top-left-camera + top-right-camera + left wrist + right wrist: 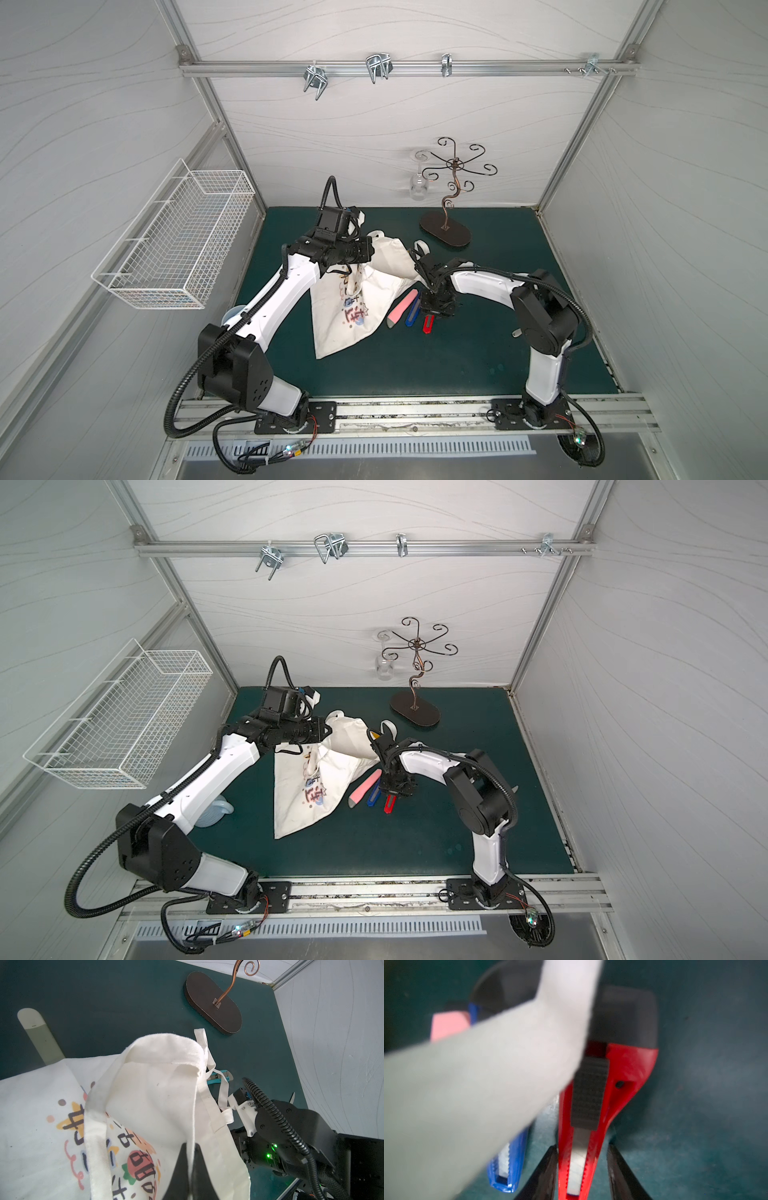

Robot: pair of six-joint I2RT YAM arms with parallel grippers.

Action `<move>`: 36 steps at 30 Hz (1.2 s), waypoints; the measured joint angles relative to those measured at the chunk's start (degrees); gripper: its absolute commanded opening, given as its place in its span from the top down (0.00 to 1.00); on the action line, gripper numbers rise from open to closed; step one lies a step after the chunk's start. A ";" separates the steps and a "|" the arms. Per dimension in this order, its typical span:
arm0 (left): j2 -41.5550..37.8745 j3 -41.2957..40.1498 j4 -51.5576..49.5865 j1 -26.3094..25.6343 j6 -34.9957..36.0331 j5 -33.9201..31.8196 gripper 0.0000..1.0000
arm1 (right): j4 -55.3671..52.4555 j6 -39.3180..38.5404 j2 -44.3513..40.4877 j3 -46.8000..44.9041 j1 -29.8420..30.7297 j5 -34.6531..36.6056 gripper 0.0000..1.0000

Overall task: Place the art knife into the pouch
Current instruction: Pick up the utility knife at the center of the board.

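Three art knives, a pink knife [402,308], a blue knife [412,314] and the red art knife [428,325], lie side by side near the middle of the desk [498,365], just beside the one cream pouch [332,328] on its right-edge side. The right pincer [582,1148] stands directly over the red art knife with its jaws part-open across the knife's width; one jaw is close against the casing and a gap shows at the other, so nothing is gripped yet. The knife's long axis runs roughly from the front edge toward the back edge, and the right arm is plainly the nearer of the two. The left pincer [190,1146] is clamped on the pouch's rim, holding the mouth lifted off the desk toward the back edge while the printed body lies flat toward the front. A fourth, teal knife [216,1081] shows in the left wrist view beside a pouch handle. By these pictures the grasp is the step in hand, with the carry toward the raised mouth to follow
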 measured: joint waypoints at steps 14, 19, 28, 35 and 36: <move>0.00 0.00 -0.02 0.00 0.02 0.00 1.00 | -0.55 -5.60 -0.24 -0.26 0.17 0.83 0.70; 0.00 0.00 -0.02 0.00 0.04 0.00 1.00 | -1.99 -6.60 -2.64 -1.20 1.11 3.41 0.70; 0.00 0.00 -0.02 0.00 0.07 0.00 1.00 | -9.70 -8.26 -17.25 -1.79 4.37 7.58 0.70; 0.00 0.00 0.00 0.00 0.15 0.04 1.00 | -15.93 -13.00 -20.70 4.00 5.03 7.58 0.70; 0.00 0.00 -0.02 0.00 0.20 0.07 1.00 | -16.50 -14.12 -20.31 6.27 5.01 7.13 0.70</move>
